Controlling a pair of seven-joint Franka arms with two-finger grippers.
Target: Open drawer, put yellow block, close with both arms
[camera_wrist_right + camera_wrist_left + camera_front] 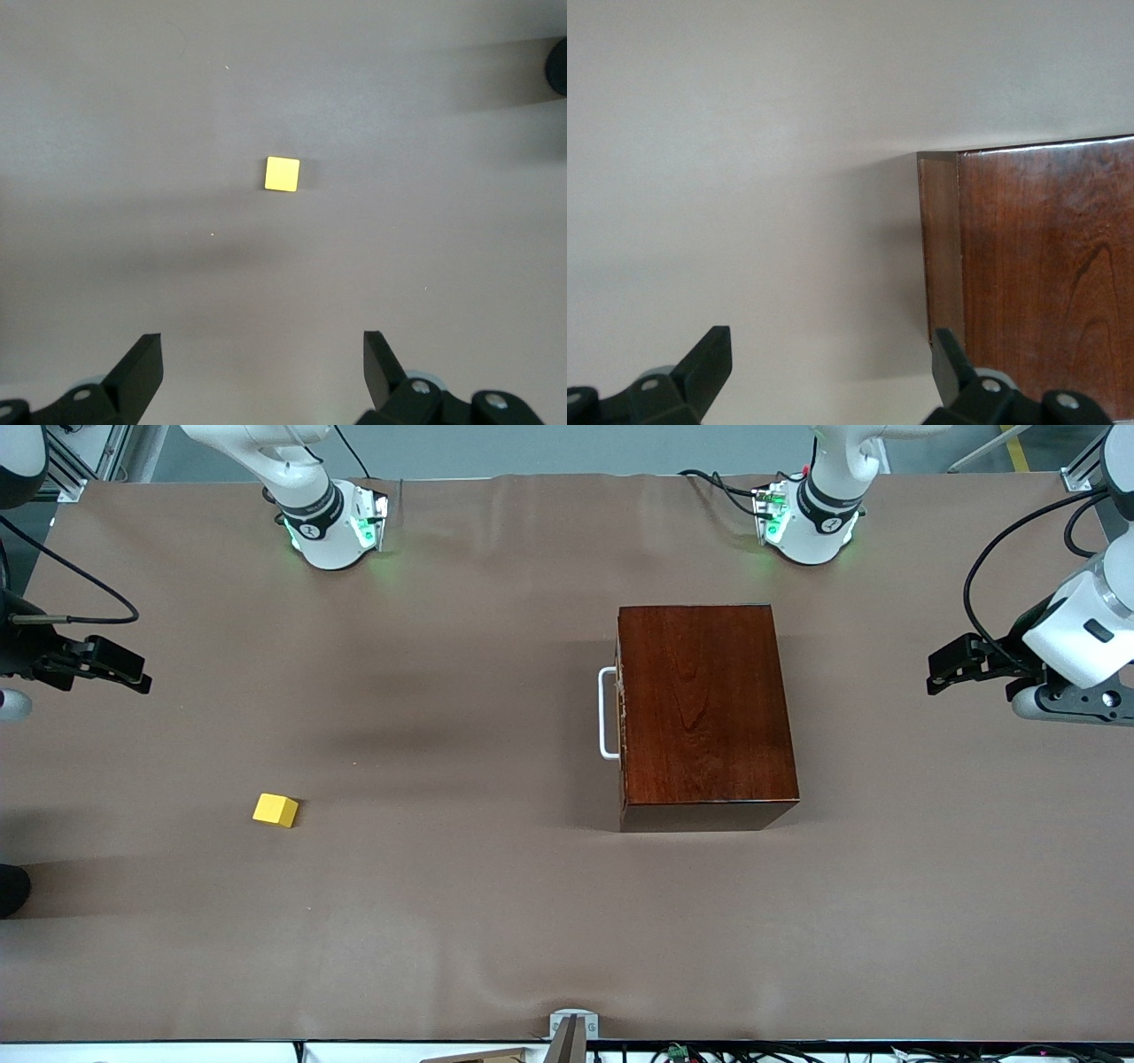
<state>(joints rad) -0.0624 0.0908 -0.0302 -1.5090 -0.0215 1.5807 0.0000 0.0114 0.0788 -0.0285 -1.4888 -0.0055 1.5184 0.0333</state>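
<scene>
Yellow block (275, 810) sits nearest me on worktop (496, 921), toward right arm's end; light, stiff, I'd pinch flat sides. Drawer (622, 713) shut in box (704, 713), pull by handle (607, 713). Right gripper (263, 372) and left gripper (830, 367) hover w/ fingers spread, empty.

Brown table (496, 921): wooden box (704, 708), yellow block (275, 810).
</scene>
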